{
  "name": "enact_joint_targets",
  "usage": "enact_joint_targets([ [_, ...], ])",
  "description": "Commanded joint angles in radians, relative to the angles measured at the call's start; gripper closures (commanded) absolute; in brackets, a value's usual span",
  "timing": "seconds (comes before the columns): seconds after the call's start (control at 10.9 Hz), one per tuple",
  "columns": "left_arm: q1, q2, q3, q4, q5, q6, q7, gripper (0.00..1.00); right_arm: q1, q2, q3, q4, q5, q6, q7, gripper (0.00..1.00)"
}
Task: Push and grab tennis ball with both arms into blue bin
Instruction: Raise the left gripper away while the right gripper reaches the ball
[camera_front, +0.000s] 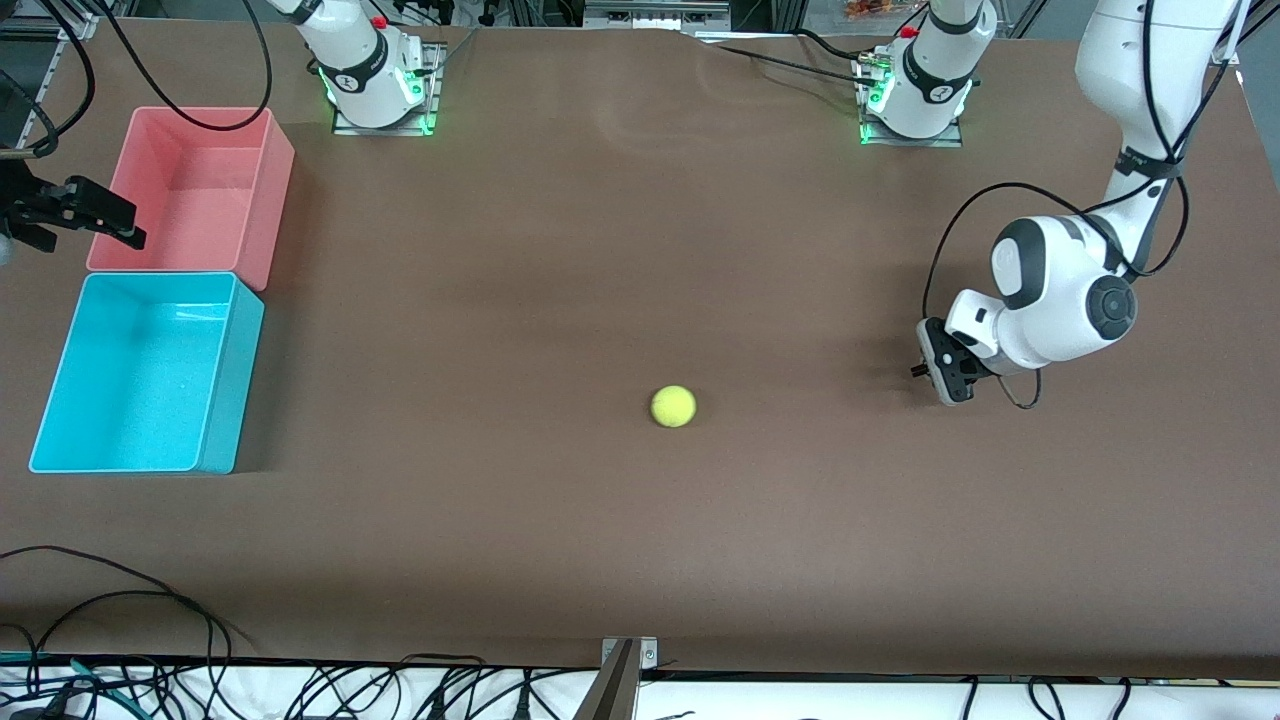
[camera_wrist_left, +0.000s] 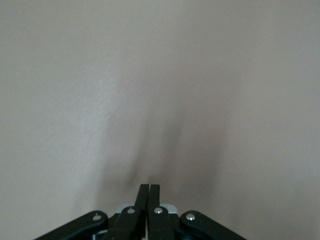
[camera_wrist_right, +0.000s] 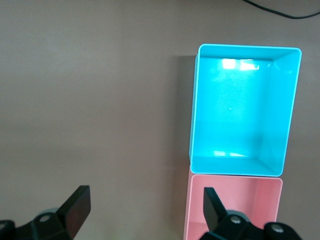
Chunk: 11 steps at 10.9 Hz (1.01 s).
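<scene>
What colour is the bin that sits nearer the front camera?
Bright cyan-blue; the blue bin shows best in the right wrist view, beside the pink bin.

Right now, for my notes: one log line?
tennis ball: mid-table, untouched | left gripper: shut, empty | right gripper: open, by pink bin

High front camera facing both arms; wrist cameras straight down over table (camera_front: 640, 250).

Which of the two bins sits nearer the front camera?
The blue bin. It touches the pink bin, which lies farther from the camera, toward the right arm's base. Both are empty.
</scene>
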<state>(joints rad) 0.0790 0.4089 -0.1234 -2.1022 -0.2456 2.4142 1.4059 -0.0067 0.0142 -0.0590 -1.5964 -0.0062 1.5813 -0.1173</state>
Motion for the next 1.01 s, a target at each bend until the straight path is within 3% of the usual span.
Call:
enact_joint_targets([
  [0.0, 0.01, -0.079, 0.042, -0.032, 0.008, -0.049, 0.027, 0.47, -0.001, 0.003, 0.001, 0.016, 0.0, -0.015, 0.001, 0.0],
  [0.09, 0.011, -0.102, 0.066, -0.048, 0.008, -0.05, 0.027, 0.0, -0.001, 0.003, 0.001, 0.016, 0.0, -0.015, 0.001, 0.0],
  [0.46, 0.028, -0.186, 0.097, -0.074, 0.008, -0.049, 0.019, 0.0, 0.001, 0.003, 0.002, 0.018, 0.0, -0.014, 0.002, 0.0],
  [0.92, 0.027, -0.427, 0.097, -0.108, 0.006, -0.05, 0.018, 0.0, 0.001, 0.024, 0.002, 0.015, 0.0, -0.011, 0.005, 0.0],
])
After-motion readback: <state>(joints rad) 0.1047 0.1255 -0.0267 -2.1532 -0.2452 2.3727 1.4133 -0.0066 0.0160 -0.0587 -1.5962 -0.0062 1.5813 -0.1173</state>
